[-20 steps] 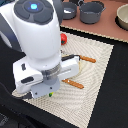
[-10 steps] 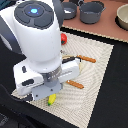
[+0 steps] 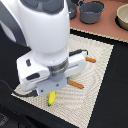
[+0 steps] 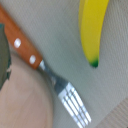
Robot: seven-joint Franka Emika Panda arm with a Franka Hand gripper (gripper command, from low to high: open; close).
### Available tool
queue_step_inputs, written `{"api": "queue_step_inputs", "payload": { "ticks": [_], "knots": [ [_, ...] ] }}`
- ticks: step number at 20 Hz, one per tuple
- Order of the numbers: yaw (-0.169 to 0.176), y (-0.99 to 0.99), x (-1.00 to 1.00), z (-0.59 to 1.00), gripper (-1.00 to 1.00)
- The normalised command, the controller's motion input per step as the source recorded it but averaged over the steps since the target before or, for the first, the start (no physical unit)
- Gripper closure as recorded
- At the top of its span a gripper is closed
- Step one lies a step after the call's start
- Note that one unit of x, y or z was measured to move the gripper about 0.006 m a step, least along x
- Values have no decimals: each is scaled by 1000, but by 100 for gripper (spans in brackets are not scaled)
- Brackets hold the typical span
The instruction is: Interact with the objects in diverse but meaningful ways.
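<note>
Wrist view: yellow banana (image 4: 93, 31) lies on the woven placemat (image 4: 60, 45), just beside a wooden-handled fork (image 4: 47, 72), not touching it. Exterior view: arm covers the mat (image 3: 97, 65); banana tip (image 3: 51, 100) protrudes beneath it; dark grey two-handled pot (image 3: 92, 11) sits well apart. Gripper finger position cannot be determined

You see a bulky arm (image 3: 42, 30) with smooth, glossy white housings and rounded, cylinder-like links. At its 12 o'clock edge sits a dark grey cap. A grey shadowed band runs along the 9 o'clock side. Lower down, a boxy white wrist block (image 3: 45, 75) carries dark grey slots, and a black cable (image 3: 22, 92) trails out near 7 o'clock.
</note>
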Motion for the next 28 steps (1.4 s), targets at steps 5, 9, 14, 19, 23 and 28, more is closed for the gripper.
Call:
{"api": "queue_step_inputs", "payload": {
  "ticks": [5, 9, 14, 19, 23, 28],
  "knots": [
    [-6, 545, -198, 271, -100],
    [-35, 446, -266, 187, -100],
    [-56, 442, -331, 219, -100],
    [-57, 444, -392, 238, -100],
    [-33, 472, -461, 166, -100],
    [-21, 576, -499, 86, -100]
  ]
}}
